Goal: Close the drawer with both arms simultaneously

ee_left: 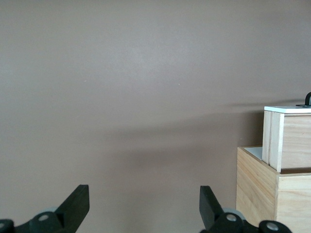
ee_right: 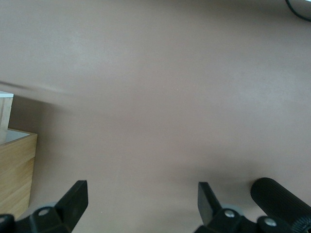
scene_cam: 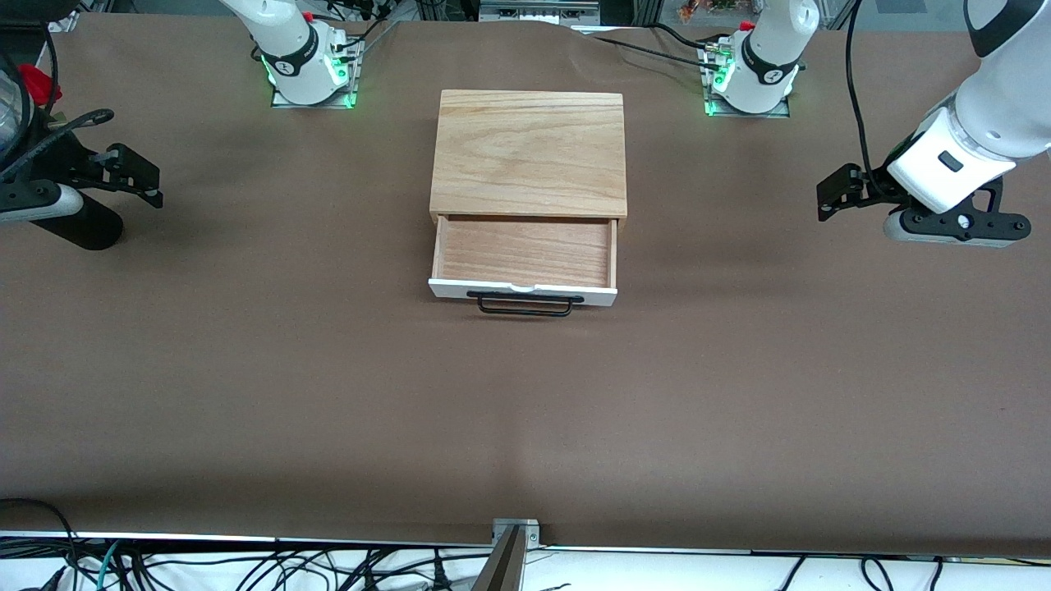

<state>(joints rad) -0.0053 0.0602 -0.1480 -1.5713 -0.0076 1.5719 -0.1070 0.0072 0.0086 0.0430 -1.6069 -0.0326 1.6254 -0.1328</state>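
The light-oak cabinet (scene_cam: 530, 152) stands mid-table, with its drawer (scene_cam: 525, 250) pulled out toward the front camera. The tray is empty, and the white front panel (scene_cam: 522, 289) carries a black wire handle (scene_cam: 525, 305). My left gripper (scene_cam: 829, 199) hangs open over the bare cloth toward the left arm's end of the table, well apart from the drawer. Its wrist view shows the open gripper (ee_left: 144, 189) and the side of the drawer (ee_left: 291, 141). My right gripper (scene_cam: 141, 174) hangs open toward the right arm's end. Its wrist view shows the gripper (ee_right: 142, 184) and a corner of the cabinet (ee_right: 14, 170).
A brown cloth (scene_cam: 328, 394) covers the whole table. The arm bases (scene_cam: 308, 70) (scene_cam: 751, 78) stand beside the cabinet's back corners. A black ribbed cylinder (scene_cam: 86, 223) is mounted on the right hand. Loose cables (scene_cam: 246, 570) run below the table's front edge.
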